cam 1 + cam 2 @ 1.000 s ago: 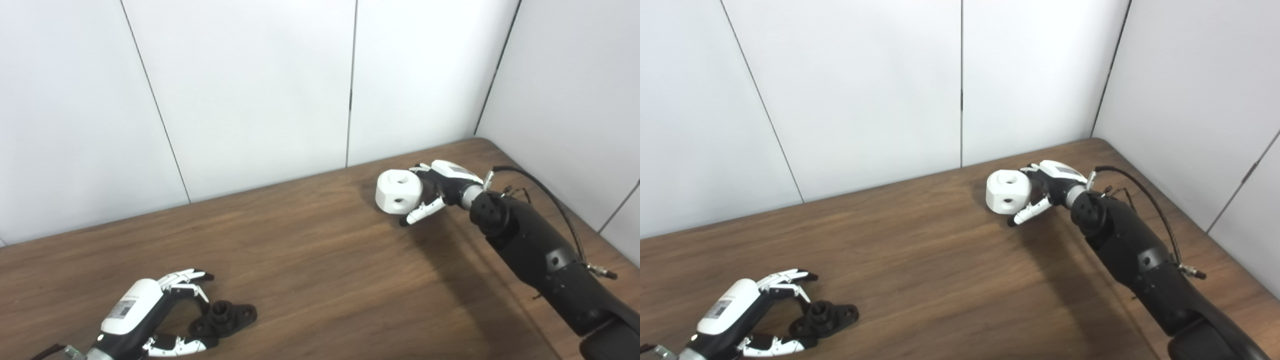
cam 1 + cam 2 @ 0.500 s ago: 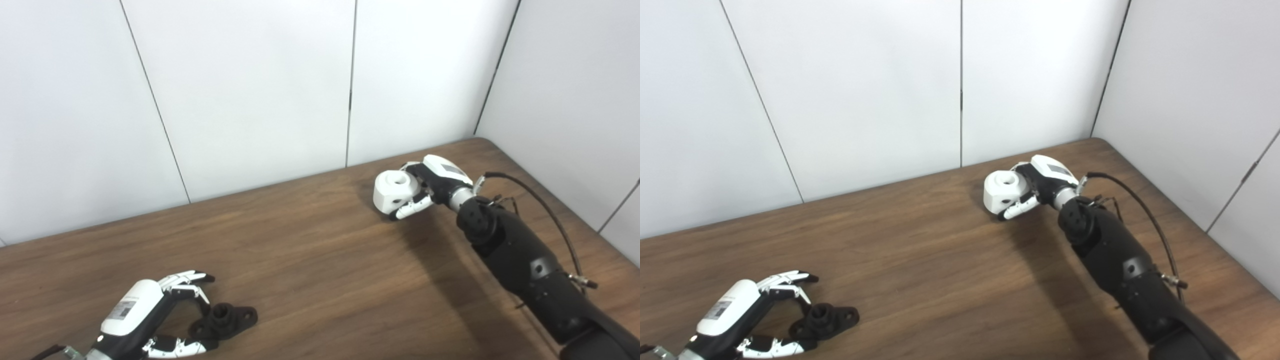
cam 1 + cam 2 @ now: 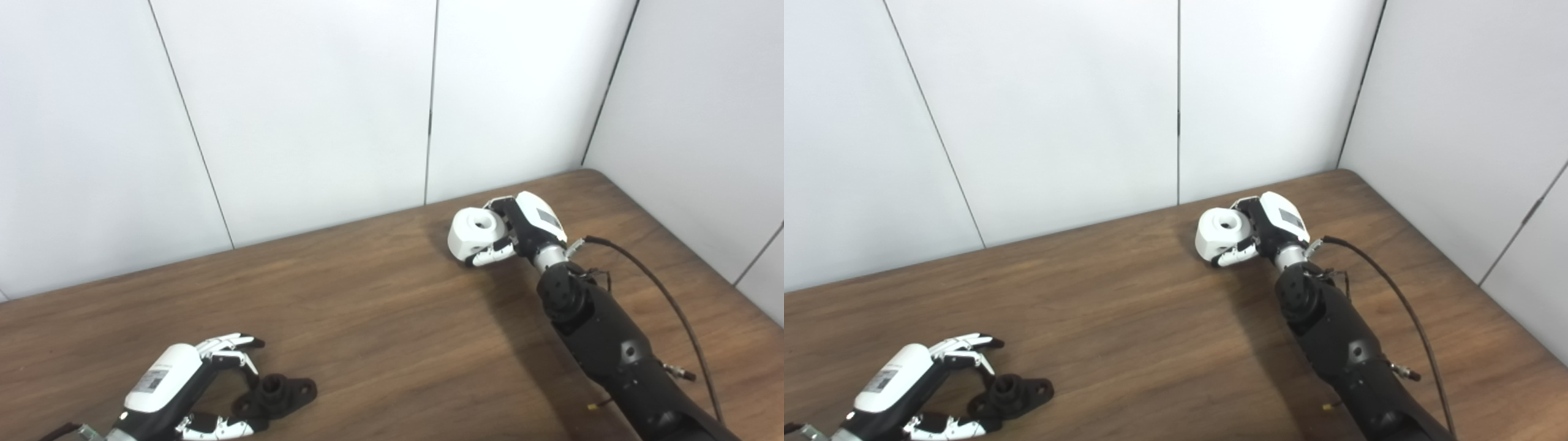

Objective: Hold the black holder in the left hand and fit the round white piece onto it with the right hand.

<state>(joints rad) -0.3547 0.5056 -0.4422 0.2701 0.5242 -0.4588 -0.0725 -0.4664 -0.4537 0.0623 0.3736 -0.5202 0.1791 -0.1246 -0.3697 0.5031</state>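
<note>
Two hands over a wooden tabletop (image 3: 380,318), right hand (image 3: 527,229) clamped on round white piece (image 3: 474,236) near the far wall, left hand (image 3: 184,392) spread around black holder (image 3: 275,395), well apart from the piece

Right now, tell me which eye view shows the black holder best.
The left eye view: the black holder lies whole on the table, farther from the picture's edge, between the left hand's open fingers. The right eye view shows it whole too, but nearer the corner.
</note>
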